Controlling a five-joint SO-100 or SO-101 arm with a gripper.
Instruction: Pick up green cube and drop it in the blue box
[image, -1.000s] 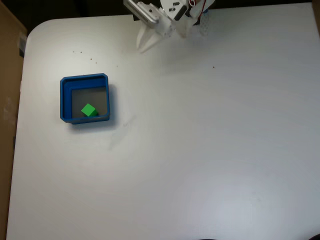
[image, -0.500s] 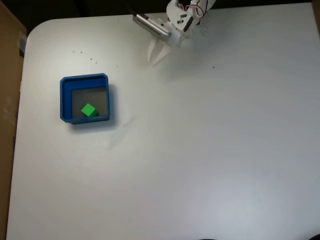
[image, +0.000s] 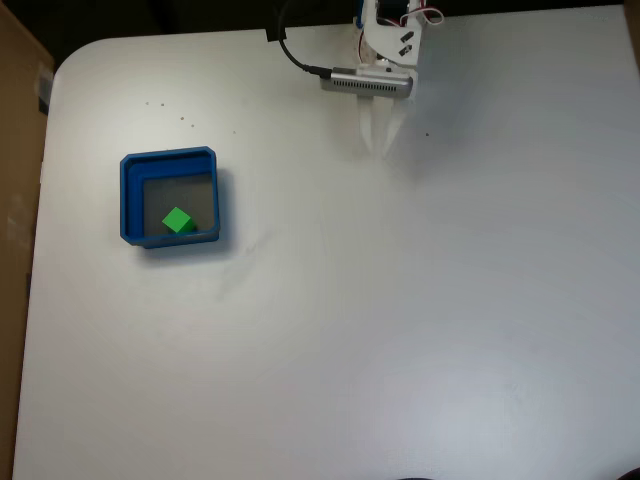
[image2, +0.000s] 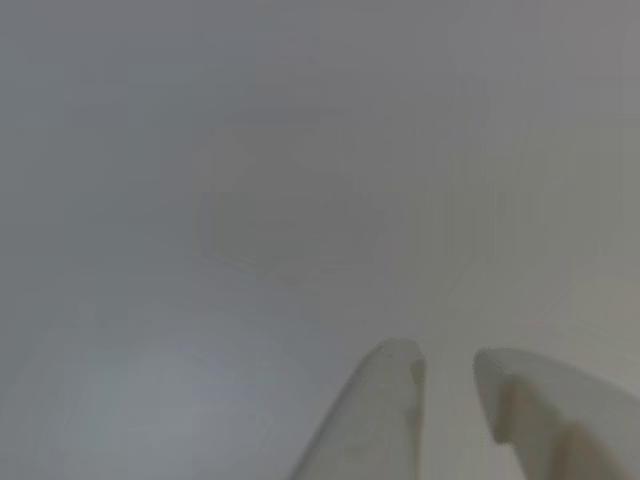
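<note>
One green cube (image: 178, 221) seen lying on the grey floor of the blue box (image: 130, 196) at the table's (image: 400, 320) left, turned diagonally to the walls, white end effector (image: 378, 150) well apart at far centre, fingers (image2: 385, 400) narrowly parted, nothing held.

White plastic arm (image: 388, 30) — red wires on top, black cable, grey bar — ending in a pale two-fingered gripper (image: 378, 148).

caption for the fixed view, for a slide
Green cube sits in the blue box; the empty gripper hangs far off.
</note>
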